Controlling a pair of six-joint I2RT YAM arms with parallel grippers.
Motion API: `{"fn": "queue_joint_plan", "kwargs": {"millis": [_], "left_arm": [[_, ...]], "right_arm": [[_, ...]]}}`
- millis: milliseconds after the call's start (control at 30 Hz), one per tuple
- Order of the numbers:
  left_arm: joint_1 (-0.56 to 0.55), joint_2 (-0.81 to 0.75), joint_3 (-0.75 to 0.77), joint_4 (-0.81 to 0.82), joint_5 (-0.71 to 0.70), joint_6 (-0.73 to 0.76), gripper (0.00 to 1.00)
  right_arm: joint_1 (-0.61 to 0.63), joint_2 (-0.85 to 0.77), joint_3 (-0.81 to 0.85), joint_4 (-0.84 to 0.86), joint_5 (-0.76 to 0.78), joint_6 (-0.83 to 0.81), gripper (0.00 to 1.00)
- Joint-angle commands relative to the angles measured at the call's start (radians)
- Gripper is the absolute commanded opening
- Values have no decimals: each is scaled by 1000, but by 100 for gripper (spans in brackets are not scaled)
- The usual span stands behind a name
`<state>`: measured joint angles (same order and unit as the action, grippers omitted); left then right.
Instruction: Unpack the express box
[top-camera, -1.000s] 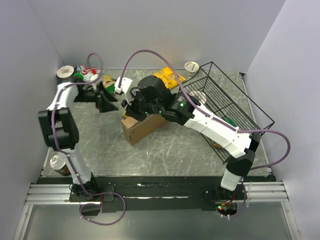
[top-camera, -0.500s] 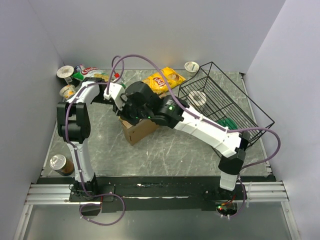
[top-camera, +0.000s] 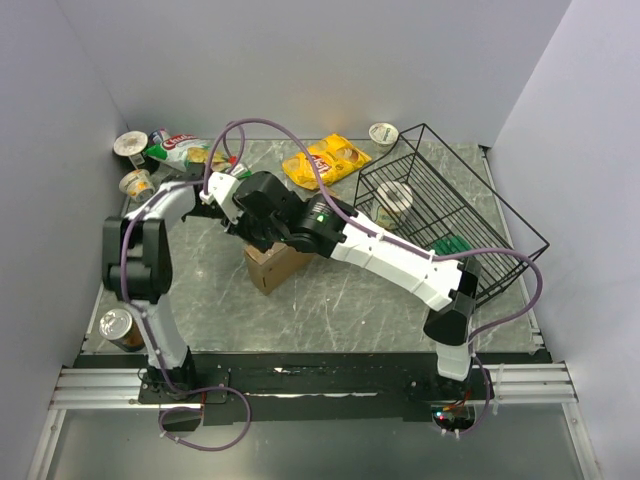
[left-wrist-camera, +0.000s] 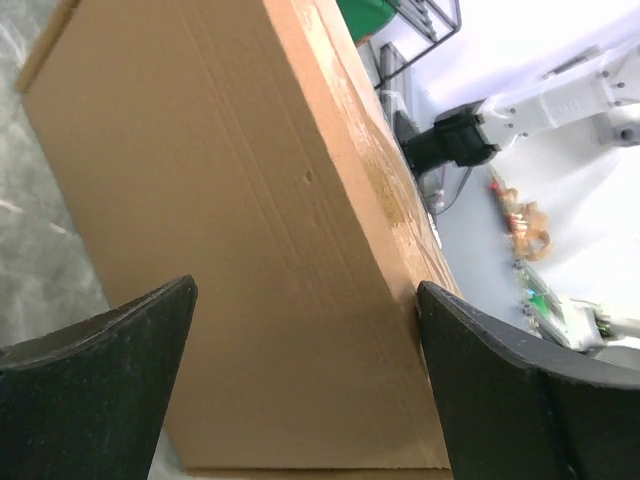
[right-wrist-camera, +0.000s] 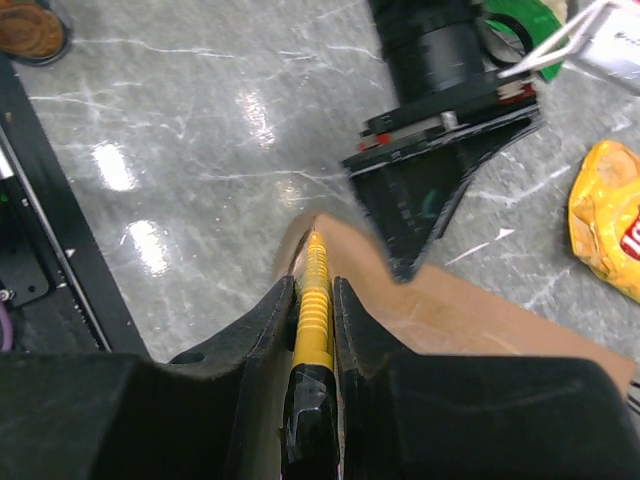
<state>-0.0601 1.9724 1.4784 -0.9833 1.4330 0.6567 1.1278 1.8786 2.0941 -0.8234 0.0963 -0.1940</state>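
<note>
Near-left corner of the grey marbled surface (top-camera: 340, 300): a tin can (top-camera: 117, 328), upright, well apart from the rest.

Farther in, left of centre: the express box (top-camera: 272, 266), plain brown cardboard. Sits on the surface, half hidden beneath both arms.

Right pincer (right-wrist-camera: 313, 285), reaching across from the right. Hovers over the box and clamps a slim yellow ribbed tool (right-wrist-camera: 312, 300), tip aimed at a corner of the cardboard.

Left pincer (left-wrist-camera: 305, 290), coming in from the far-left side. Gapes fully wide, the box's broad face between its black fingers (left-wrist-camera: 110, 370); cannot tell whether either finger touches.

Beyond the box: a yellow snack bag (top-camera: 325, 160) lying flat, and a small cup (top-camera: 383, 133) by the back wall.

Far left: a pale cup (top-camera: 130, 145), a second cup (top-camera: 137, 184) and a green-and-red packet (top-camera: 175, 143).

Along the right side: a black wire basket (top-camera: 490, 185), holding a round tub (top-camera: 393, 197) and a green pack (top-camera: 455, 245).
</note>
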Motion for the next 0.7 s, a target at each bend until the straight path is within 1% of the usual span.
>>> {"fn": "queue_joint_plan", "kwargs": {"millis": [0, 33, 133, 167, 300, 500, 667], "left_arm": [[-21, -187, -210, 697, -239, -478, 96], [-21, -190, -219, 728, -246, -508, 96], [-26, -144, -156, 649, -249, -494, 96], [-26, -142, -150, 650, -258, -503, 96], [-30, -176, -207, 748, -286, -560, 96], [-35, -181, -216, 745, -305, -566, 96], [-35, -187, -217, 739, -315, -569, 96]], "right_arm": [[6, 17, 55, 30, 63, 44, 0], [4, 23, 61, 30, 68, 50, 0], [9, 27, 70, 26, 77, 74, 0], [10, 27, 69, 24, 74, 80, 0], [18, 24, 69, 17, 56, 71, 0], [24, 16, 64, 6, 71, 65, 0], [26, 16, 53, 15, 131, 71, 0]]}}
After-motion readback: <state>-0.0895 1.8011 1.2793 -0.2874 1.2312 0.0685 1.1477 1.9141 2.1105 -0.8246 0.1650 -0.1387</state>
